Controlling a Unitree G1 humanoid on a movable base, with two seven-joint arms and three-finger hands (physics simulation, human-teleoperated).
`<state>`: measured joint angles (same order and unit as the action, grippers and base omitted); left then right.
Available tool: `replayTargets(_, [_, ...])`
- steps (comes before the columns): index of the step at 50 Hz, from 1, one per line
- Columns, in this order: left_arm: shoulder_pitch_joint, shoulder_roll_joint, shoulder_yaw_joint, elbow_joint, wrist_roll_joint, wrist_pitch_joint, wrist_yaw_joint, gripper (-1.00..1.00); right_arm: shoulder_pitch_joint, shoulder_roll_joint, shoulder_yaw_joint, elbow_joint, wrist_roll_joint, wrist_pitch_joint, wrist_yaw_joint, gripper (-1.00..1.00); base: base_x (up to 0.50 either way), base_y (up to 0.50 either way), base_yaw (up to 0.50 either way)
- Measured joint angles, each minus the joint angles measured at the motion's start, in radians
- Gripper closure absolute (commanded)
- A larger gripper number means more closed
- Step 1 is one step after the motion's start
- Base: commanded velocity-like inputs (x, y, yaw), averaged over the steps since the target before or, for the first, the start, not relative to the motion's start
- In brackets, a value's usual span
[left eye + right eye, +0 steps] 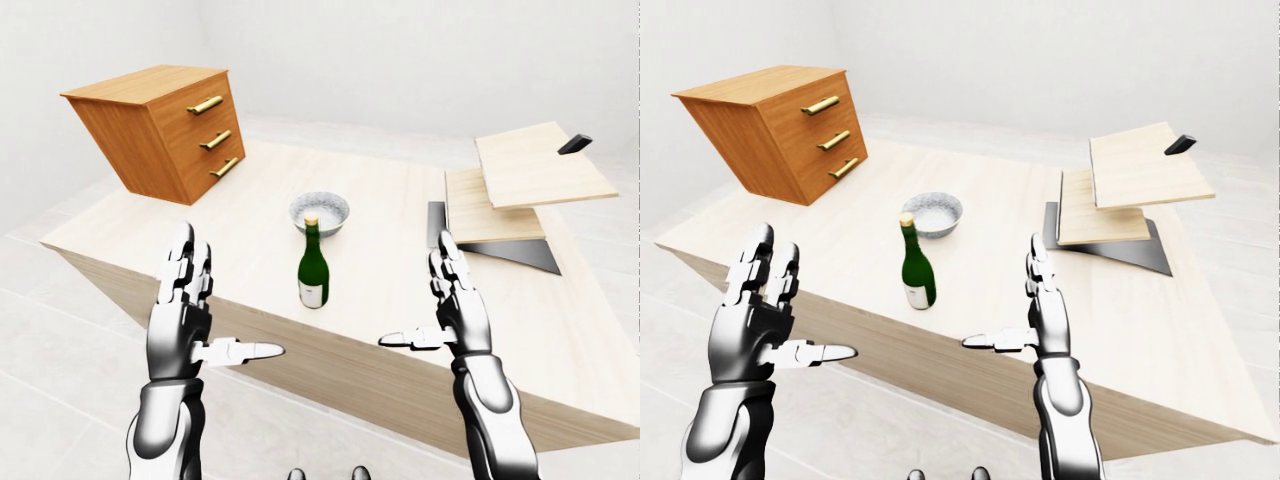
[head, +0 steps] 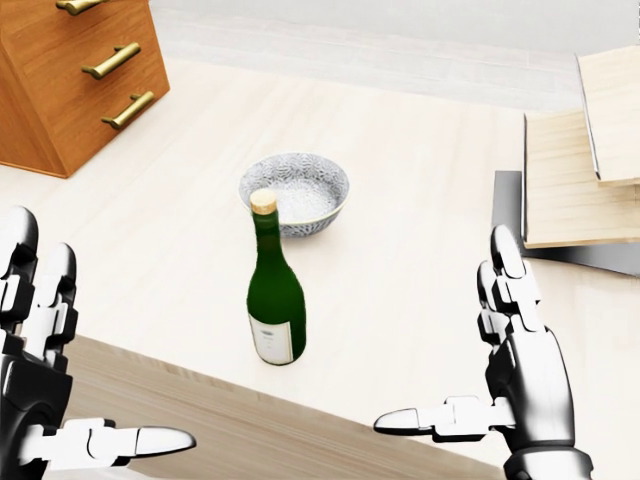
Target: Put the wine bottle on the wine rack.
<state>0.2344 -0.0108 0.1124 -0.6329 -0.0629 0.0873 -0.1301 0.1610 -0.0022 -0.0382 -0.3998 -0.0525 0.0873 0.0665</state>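
A dark green wine bottle [image 2: 276, 300] with a white label and tan cap stands upright on the pale wooden table [image 2: 420, 180], near its lower edge. The wine rack [image 1: 515, 190], made of stacked light wood boards on a dark base, sits at the table's right. My left hand [image 1: 195, 320] is open, fingers up, left of the bottle and below the table edge. My right hand [image 1: 445, 310] is open, fingers up, right of the bottle. Neither hand touches the bottle.
A patterned grey bowl [image 2: 295, 192] sits just above the bottle in the head view. A brown three-drawer chest [image 1: 160, 128] with brass handles stands at the table's upper left. A small black object [image 1: 574, 144] lies on the rack's top board.
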Motion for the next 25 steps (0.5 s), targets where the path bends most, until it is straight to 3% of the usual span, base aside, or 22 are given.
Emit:
replayTargets(10, [-0.006,-0.001,0.008,0.013,0.0,0.0,0.002,-1.0,-0.005,-0.002,0.01,0.025,-0.007,0.0,-0.007,-1.0,0.17,-0.47,0.0])
replayTargets(16, [-0.01,-0.004,0.007,0.013,0.001,0.0,0.004,-1.0,-0.003,-0.006,0.01,0.03,-0.007,-0.001,-0.012,-1.0,0.01,-0.03,0.04])
replayTargets(25, [-0.008,-0.002,0.011,0.012,-0.001,0.0,0.004,-1.0,-0.002,-0.004,0.013,0.03,-0.005,0.0,-0.015,-1.0,0.0,0.0,0.47])
